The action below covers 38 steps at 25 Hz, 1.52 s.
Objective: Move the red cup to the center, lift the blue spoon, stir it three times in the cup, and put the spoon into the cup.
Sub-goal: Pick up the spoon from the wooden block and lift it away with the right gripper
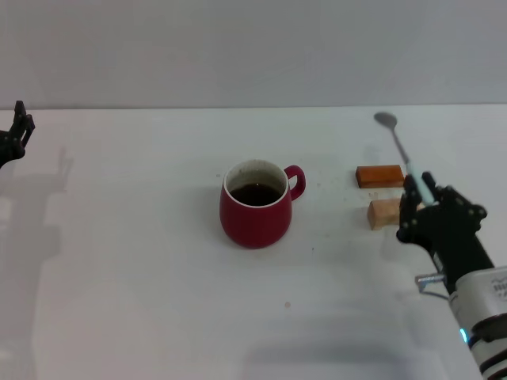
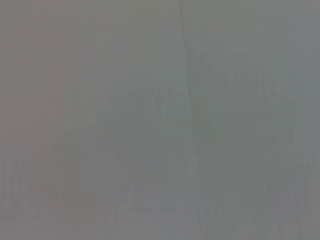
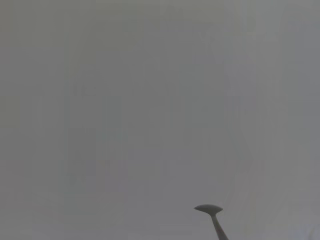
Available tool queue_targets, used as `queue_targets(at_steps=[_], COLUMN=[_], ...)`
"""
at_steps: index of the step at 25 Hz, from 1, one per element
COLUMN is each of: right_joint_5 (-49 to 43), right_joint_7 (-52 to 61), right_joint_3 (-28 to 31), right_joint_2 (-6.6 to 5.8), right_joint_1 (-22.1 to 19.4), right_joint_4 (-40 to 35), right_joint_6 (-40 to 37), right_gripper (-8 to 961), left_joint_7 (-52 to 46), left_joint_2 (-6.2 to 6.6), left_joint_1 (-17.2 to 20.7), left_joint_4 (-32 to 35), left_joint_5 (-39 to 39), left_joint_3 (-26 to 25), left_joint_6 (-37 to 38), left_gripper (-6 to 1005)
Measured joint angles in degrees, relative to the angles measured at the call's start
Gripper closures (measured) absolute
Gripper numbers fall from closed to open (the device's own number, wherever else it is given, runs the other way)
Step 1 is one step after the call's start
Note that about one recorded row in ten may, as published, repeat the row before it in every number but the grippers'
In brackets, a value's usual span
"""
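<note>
Red cup (image 1: 255,204) upright on the white bench (image 1: 142,301), about in the middle of it, handle turned to the robot's right, dark liquid inside. So the centering step judged as done.

Blue spoon (image 1: 408,162) off the bench, to the right of the cup and well apart from it, above the two wooden blocks (image 1: 381,193). Clamped at the pale blue handle by the right gripper (image 1: 420,194), jaws closed on it. Long axis nearly level, pointing away from the robot; metal bowl at the far end, handle end in the jaws. In the right wrist view only the spoon's bowl and neck visible against a plain grey background.

Decisive relation for the coming move: cup lying to the left of the held spoon, and the bowl pointing forward, not down. Probably needed: carrying across to above the cup's rim and turning the wrist to bring the bowl downward into the liquid.

Right arm raised, wrist bent upward. Left gripper (image 1: 17,131) parked far left of the cup, near the bench's far edge; open or closed, cannot tell.
</note>
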Motion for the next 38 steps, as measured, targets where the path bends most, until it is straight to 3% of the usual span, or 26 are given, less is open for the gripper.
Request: queue_targets(at_steps=[7, 13, 15, 16, 18, 19, 20, 21, 25, 31, 34, 35, 36, 38], right_joint_5=[-0.20, -1.39, -3.84, -3.84, -4.69, -4.69, -5.96, -5.96, -9.27, -12.74, -15.08, -16.78, -16.78, -17.82], right_joint_7=[0.37, 3.97, 8.96, 8.96, 11.66, 11.66, 15.57, 15.57, 21.51, 23.40, 23.68, 23.67, 23.67, 23.58], right_joint_3=[0.80, 1.22, 1.56, 1.56, 1.63, 1.63, 1.66, 1.66, 1.85, 1.45, 1.61, 1.97, 1.97, 2.18], right_joint_2=[-0.05, -1.11, -2.32, -2.32, -4.08, -4.08, -5.80, -5.80, -8.33, -10.39, -11.86, -12.91, -12.91, -14.16], right_joint_1=[0.17, -0.04, -0.72, -0.72, -1.30, -1.30, -1.72, -1.72, -2.58, -2.81, -3.22, -3.41, -3.41, -3.31], right_joint_4=[0.50, 2.58, 3.78, 3.78, 5.95, 5.95, 7.42, 7.42, 8.73, 9.96, 11.72, 12.95, 12.95, 14.28], right_joint_6=[-4.82, -6.74, -8.05, -8.05, -8.76, -8.76, -8.81, -8.81, -8.77, -7.50, -5.08, -3.11, -3.11, -0.96], right_gripper=[767, 765, 764, 764, 763, 763, 762, 762, 760, 758, 757, 756, 756, 755], left_joint_7=[0.00, 0.00, 0.00, 0.00, 0.00, 0.00, 0.00, 0.00, 0.00, 0.00, 0.00, 0.00, 0.00, 0.00], left_joint_2=[0.00, 0.00, 0.00, 0.00, 0.00, 0.00, 0.00, 0.00, 0.00, -0.05, -0.06, -0.07, -0.08, -0.08], left_joint_1=[-0.16, -0.25, -0.26, -0.26, -0.26, -0.26, -0.26, -0.26, -0.37, -0.56, -0.64, -0.74, -0.78, -0.82], left_joint_4=[-0.01, 0.16, 0.06, 0.06, -0.07, -0.06, -0.05, -0.05, -0.18, -0.25, -0.27, -0.28, -0.28, -0.28], left_joint_5=[-0.13, -0.12, -0.11, -0.11, -0.09, -0.10, -0.10, -0.10, -0.12, -0.09, -0.02, -0.02, -0.02, -0.03], left_joint_3=[0.00, 0.00, 0.00, 0.00, 0.00, 0.00, 0.00, 0.00, 0.00, 0.00, 0.00, 0.00, 0.00, 0.00], left_joint_6=[-0.38, -1.01, -1.38, -1.38, -1.43, -1.45, -1.51, -1.51, -2.13, -2.48, -2.57, -2.69, -2.72, -2.76], left_gripper=[144, 144, 144, 144, 144, 144, 144, 144, 144, 144, 144, 144, 144, 145])
